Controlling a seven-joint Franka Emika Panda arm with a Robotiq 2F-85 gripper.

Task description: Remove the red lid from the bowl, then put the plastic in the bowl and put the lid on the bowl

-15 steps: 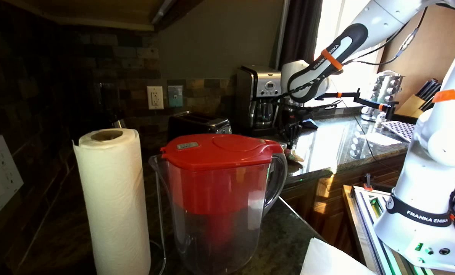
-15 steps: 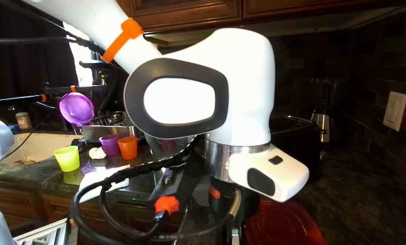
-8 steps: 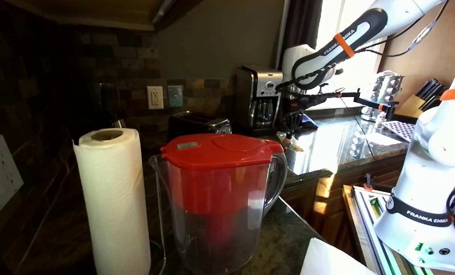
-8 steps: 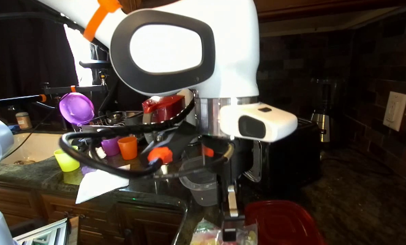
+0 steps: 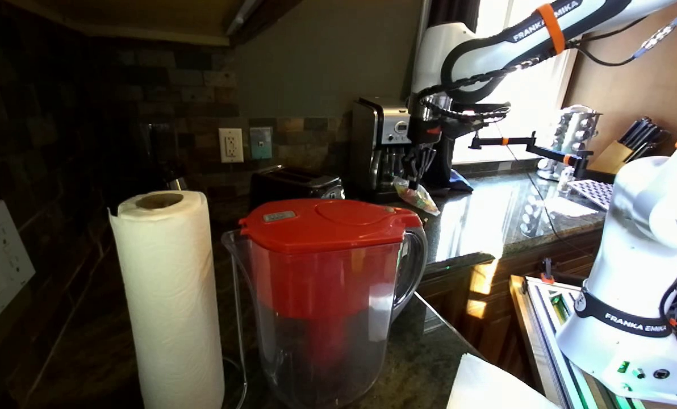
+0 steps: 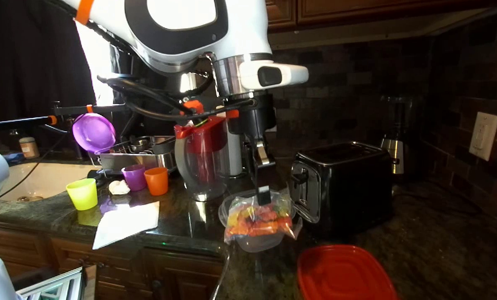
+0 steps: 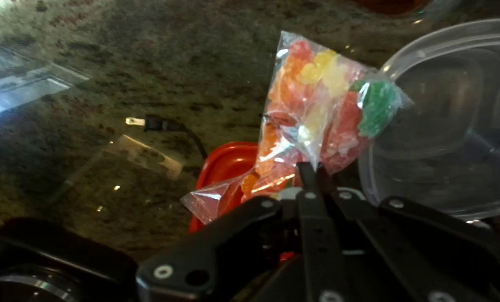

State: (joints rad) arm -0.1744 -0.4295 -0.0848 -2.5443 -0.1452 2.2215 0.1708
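Raised since the earlier frame, the plastic bag (image 5: 419, 199) is pinched by the downward-pointing hand (image 6: 264, 198), near the clear bowl (image 6: 257, 246). In an exterior view, the bag's long axis is sloped down rightward.

close downward wrist view, exterior views sharing the pitcher (image 5: 324, 301)

The bag (image 7: 300, 100) at the wrist view's upper centre is crinkled, clear plastic – shiny with glare; the bowl (image 7: 438, 126) at right, smooth, see-through plastic. In an exterior view, the red lid (image 6: 344, 271) at lower right looks like glossy plastic, the countertop (image 6: 265, 275) like polished stone – and the towel roll (image 5: 171, 307), left in an exterior view, matt paper.
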